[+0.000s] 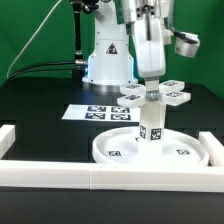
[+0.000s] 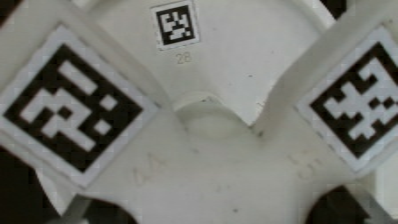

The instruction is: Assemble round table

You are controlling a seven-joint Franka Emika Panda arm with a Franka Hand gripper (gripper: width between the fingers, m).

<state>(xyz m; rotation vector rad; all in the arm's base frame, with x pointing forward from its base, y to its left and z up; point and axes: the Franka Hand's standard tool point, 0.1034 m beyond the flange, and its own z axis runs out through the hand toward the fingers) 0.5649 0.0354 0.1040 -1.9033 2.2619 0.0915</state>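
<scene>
Black table (image 1: pixel 40 100), green backdrop (image 1: pixel 30 30). Item: cross-shaped piece (image 1: pixel 176 96) sits atop your upright leg (image 1: pixel 152 126), centred on the rimmed disc (image 1: pixel 110 152), probably for joining. Gripper (image 1: pixel 152 80) directly above; it is about half open; you cannot tell whether it is closed on the piece.

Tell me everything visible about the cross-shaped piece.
The cross-shaped piece is white and looks like plastic. Flat arms spread from a central hub, and the arms that show each carry a black-and-white square tag. It lies level and appears to rest on top of the upright leg, which stands in the middle of the rimmed disc. The hand comes down onto its hub from above. Whether the hand grips it cannot be told.
</scene>
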